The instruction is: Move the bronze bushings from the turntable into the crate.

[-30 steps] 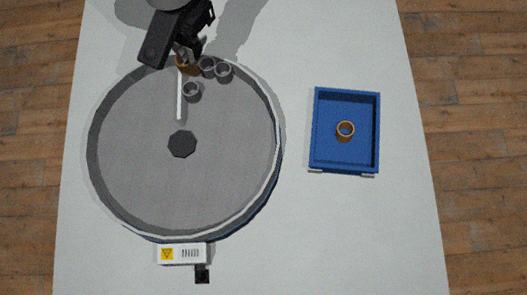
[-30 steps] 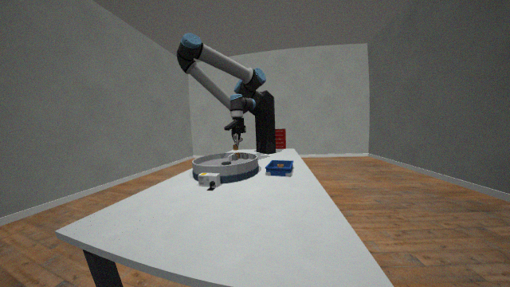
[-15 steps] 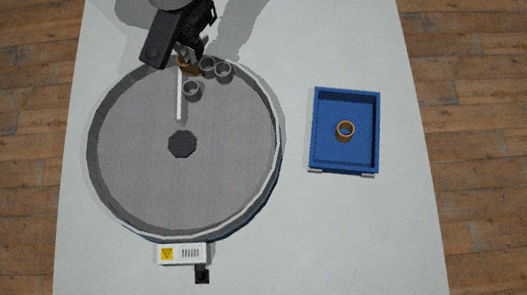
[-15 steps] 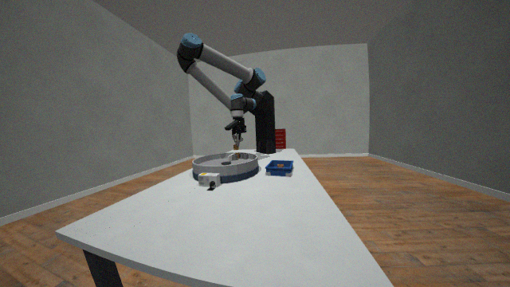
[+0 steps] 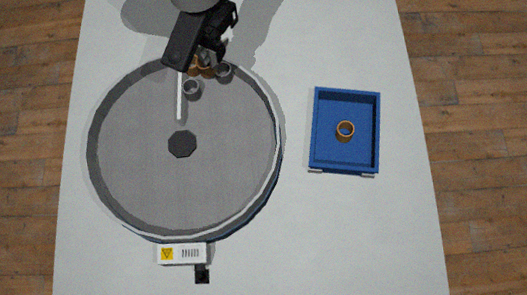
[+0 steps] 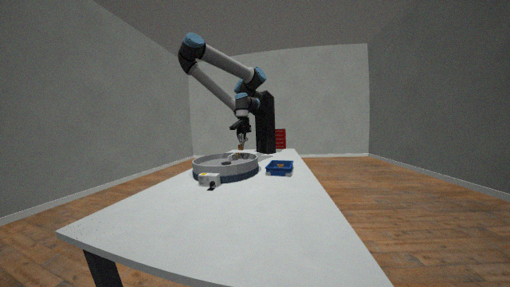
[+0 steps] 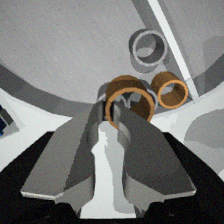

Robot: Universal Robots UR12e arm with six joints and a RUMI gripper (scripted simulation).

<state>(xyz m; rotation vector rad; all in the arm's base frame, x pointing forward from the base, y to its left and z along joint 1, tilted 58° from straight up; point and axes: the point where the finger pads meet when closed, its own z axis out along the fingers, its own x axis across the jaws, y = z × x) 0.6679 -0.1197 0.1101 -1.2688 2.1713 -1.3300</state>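
Bronze bushing [image 5: 207,70] [image 6: 241,147] [image 7: 126,83] at our fingertips, gripper [image 5: 205,58] [image 6: 241,143] [image 7: 107,102] clamped on its wall, above the turntable [image 5: 278,131] [image 6: 229,174] [image 7: 30,89]. Crate [image 5: 347,91] [image 6: 280,173] [image 7: 1,128] lies well off to the tool's left; we judge a sideways carry over the rim comes next.

Grey walls [image 6: 311,88], wooden plank floor [image 5: 504,138] [image 6: 418,191]

A pale grey rectangular surface [image 5: 355,237] [image 6: 255,223] is set on dark legs. On it are borne the round, rimmed turntable [image 5: 148,192] [image 6: 239,174] and, well apart, the blue crate [image 5: 311,134] [image 6: 280,173]; a white control box [image 5: 177,260] [image 6: 205,179] is placed against the turntable.
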